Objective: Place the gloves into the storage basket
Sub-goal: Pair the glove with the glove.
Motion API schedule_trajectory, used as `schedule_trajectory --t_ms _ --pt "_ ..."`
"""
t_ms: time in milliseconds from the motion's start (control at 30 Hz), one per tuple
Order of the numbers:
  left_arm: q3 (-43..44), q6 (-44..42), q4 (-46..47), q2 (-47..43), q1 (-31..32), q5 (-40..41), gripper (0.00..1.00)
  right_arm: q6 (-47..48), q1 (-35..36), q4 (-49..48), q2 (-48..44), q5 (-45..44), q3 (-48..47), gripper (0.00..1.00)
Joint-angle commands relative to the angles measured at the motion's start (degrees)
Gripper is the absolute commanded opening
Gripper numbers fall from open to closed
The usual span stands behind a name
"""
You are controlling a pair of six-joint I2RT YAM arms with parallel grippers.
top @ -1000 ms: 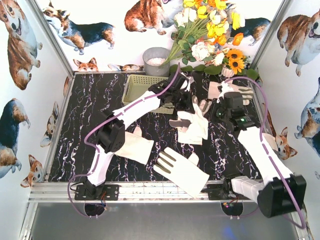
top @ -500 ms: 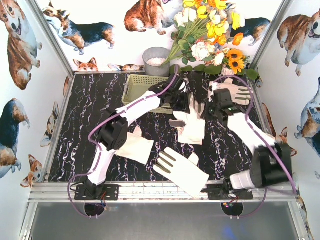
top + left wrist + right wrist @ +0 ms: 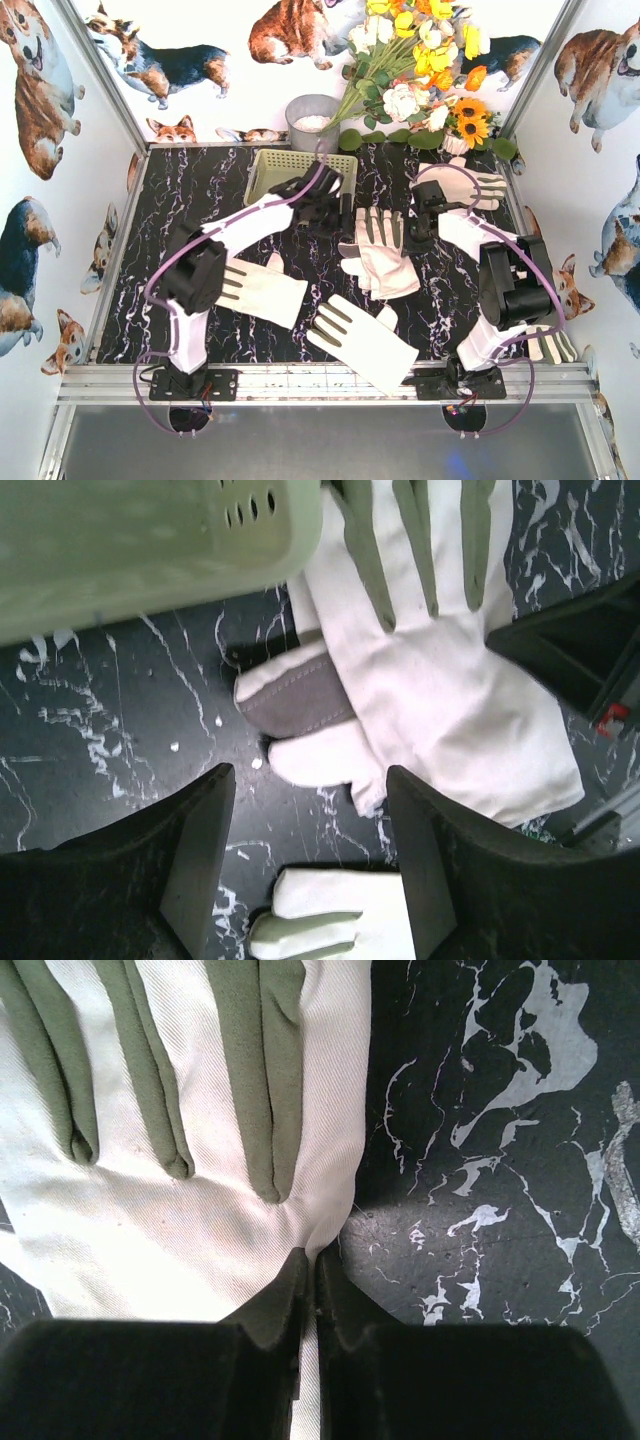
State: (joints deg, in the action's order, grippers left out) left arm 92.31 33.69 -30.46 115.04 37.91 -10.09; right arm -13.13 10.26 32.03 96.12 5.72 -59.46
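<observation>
Lifting the cream-white, grey-fingered fabric glove (image 3: 385, 260) pinched by your right gripper (image 3: 308, 1280), carry it far-left over the pale yellow lattice plastic basket (image 3: 270, 180), clear of your spread-fingered left gripper (image 3: 308, 780)

In the left wrist view the basket (image 3: 150, 550) is blurred and cut off; the left gripper's own fingers hide part of one glove (image 3: 555, 345).

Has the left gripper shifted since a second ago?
Yes. In the top view the left gripper has moved left, from beyond the right end of the storage basket to over its near right corner.
</observation>
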Motion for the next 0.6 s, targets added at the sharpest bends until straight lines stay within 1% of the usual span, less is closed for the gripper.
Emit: schedule_trajectory --t_ms 0,67,167,300,467,567 --pt "-9.39 3.69 10.28 -3.81 -1.90 -5.27 0.57 0.10 -0.15 -0.69 -3.33 -0.51 -0.76 0.00" --pt "-11.36 4.18 13.16 -3.09 -2.30 -10.17 0.56 -0.12 -0.16 -0.72 -3.63 -0.46 -0.71 0.00" --pt "-12.86 3.99 14.70 -1.83 -2.23 -13.42 0.52 -0.23 -0.15 -0.72 -3.74 -0.35 -0.82 0.00" --pt "-16.41 5.92 18.80 -1.11 -2.31 -14.35 0.43 -0.56 -0.15 -0.79 -3.92 -0.18 -0.86 0.00" --pt "-16.63 6.24 19.00 1.52 -2.23 -14.01 0.31 -0.85 -0.15 -1.02 -4.27 0.17 -0.54 0.00" --pt "-16.22 6.12 19.11 2.88 -2.10 -14.41 0.29 -0.93 -0.16 -1.13 -4.27 0.34 -0.49 0.00"
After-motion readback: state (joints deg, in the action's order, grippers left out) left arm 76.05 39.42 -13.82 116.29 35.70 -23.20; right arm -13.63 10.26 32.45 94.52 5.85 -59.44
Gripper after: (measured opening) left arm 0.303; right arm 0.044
